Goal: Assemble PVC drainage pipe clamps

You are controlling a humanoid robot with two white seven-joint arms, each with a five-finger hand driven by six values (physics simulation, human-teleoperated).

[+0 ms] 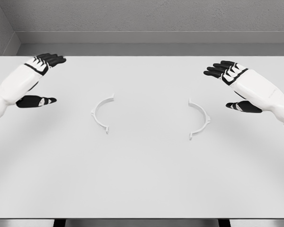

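left clamp half (102,114) and right clamp half (199,119): thin white arcs (well apart) on tabletop (142,179) | left hand (35,80), right hand (236,85): fingers spread, holding nothing

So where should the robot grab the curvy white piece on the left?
Probably at the middle of the left clamp half, pinched from above across its thin band. It lies flat on the table, bulging toward the left robot hand, which is open and closest. The small end tabs are best left free, since they likely meet the right clamp half.
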